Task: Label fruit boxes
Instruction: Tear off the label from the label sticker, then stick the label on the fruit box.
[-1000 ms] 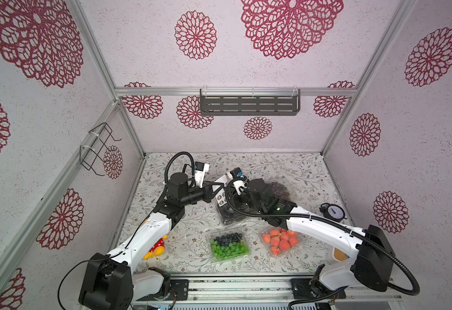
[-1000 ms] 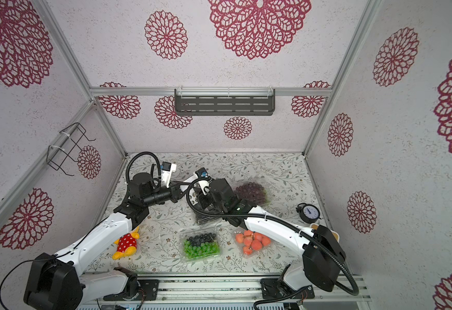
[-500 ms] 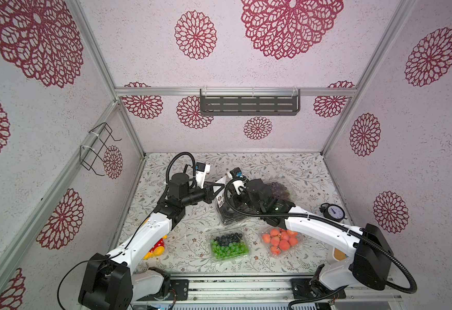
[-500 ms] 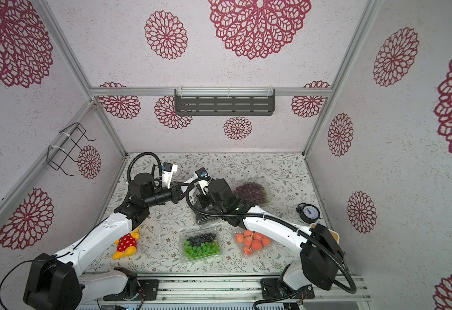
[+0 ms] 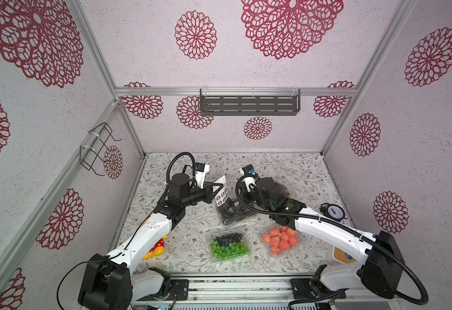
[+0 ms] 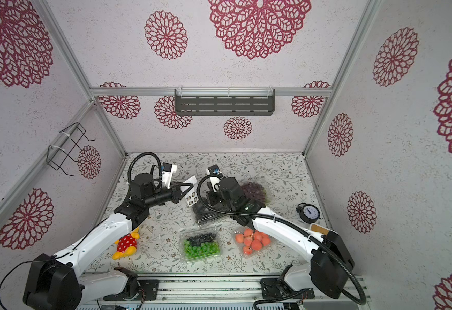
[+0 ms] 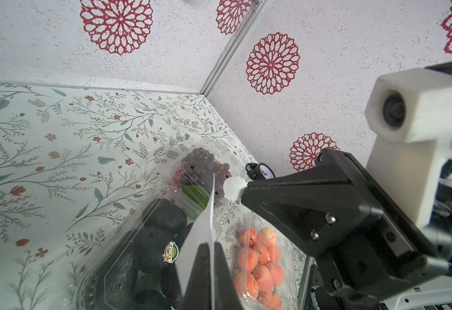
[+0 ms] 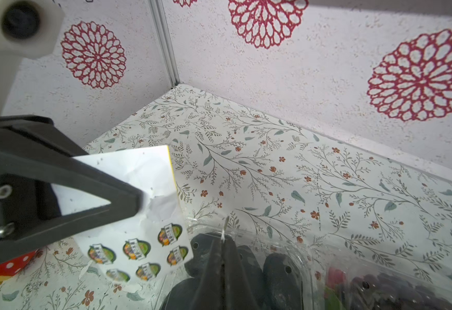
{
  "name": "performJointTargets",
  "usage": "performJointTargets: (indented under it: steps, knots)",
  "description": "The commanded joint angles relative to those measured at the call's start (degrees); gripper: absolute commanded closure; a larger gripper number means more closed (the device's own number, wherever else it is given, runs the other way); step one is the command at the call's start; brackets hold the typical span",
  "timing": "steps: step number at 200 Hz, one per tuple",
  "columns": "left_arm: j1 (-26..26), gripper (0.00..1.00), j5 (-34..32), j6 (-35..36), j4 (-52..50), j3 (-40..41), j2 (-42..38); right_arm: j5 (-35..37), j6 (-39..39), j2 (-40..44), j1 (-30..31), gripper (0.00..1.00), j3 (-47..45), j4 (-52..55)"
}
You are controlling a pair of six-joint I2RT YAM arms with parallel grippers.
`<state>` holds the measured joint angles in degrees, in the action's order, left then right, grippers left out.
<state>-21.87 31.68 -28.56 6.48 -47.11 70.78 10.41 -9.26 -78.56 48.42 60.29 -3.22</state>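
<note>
By my reading the job is early; the sticker sheet (image 8: 139,241) carries several round labels yet to be used. The black-fruit box (image 5: 233,213), in the middle of the desk (image 5: 286,166), already wears one label (image 7: 171,251) on its lid. The green-and-blue fruit box (image 5: 229,245) at the front shows no label, nor does the orange-red fruit box (image 5: 280,240) beside it. The dark purple fruit box (image 6: 254,190) towards the back is partly hidden by the right arm, though the left wrist view shows no label on the part in sight; so one box looks done and three are probably left.

The left arm reaches up and inward from the front corner, forearm roughly level; its left pincer (image 7: 208,245) is clamped tight on the sheet, which hangs in the air, printed face towards the other arm, just above the near end of the black-fruit box. The right arm stretches in from the opposite front corner, bent at the elbow, wrist over the gap between the black and purple boxes; the right pincer (image 7: 246,191) is pinched closed on a small white disc (image 7: 231,188), apparently a peeled label seen from its back, held just beside the sheet's edge and clear of every lid; it seems ready to be carried to an unlabelled box.
</note>
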Motion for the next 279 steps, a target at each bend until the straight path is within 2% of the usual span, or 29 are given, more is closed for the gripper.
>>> performJointTargets:
  steps: [1,25,64,76,95,125,163,199,279]
  knots:
    - [-0.2,1.0,-3.9,1.7,-2.0,-1.6,-1.4,4.4,-5.1,1.7,-0.8,1.0,3.7,7.1]
    - [-0.3,1.0,-9.2,2.9,-3.8,-1.4,-1.9,11.0,-12.6,-1.1,-3.3,1.0,11.4,24.5]
    - [-2.2,1.0,-12.7,4.8,-5.8,-0.4,-3.1,18.7,-25.8,-9.2,-8.7,1.0,26.2,55.6]
    - [-2.8,1.0,-13.3,5.1,-5.7,0.5,-4.2,21.9,-28.2,-12.1,-9.4,1.0,30.1,61.7]
    - [-3.4,1.0,-13.4,4.8,-5.2,2.3,-6.2,20.8,-30.5,-17.8,-11.6,1.0,35.9,69.8]
    - [-5.8,1.0,-12.5,4.9,-6.5,2.7,-7.3,21.6,-34.4,-31.3,-14.3,1.0,49.2,87.1]
    - [-10.0,1.0,-13.6,5.9,-7.7,2.9,-8.3,20.6,-33.3,-40.5,-16.9,1.0,56.0,89.5]
    - [-10.7,1.0,-14.0,6.5,-8.3,2.8,-8.7,19.6,-32.6,-45.0,-18.2,1.0,57.7,89.2]
    - [-10.9,1.0,-14.9,7.3,-8.5,2.3,-6.4,11.0,-27.4,-46.8,-19.2,1.0,55.6,79.5]
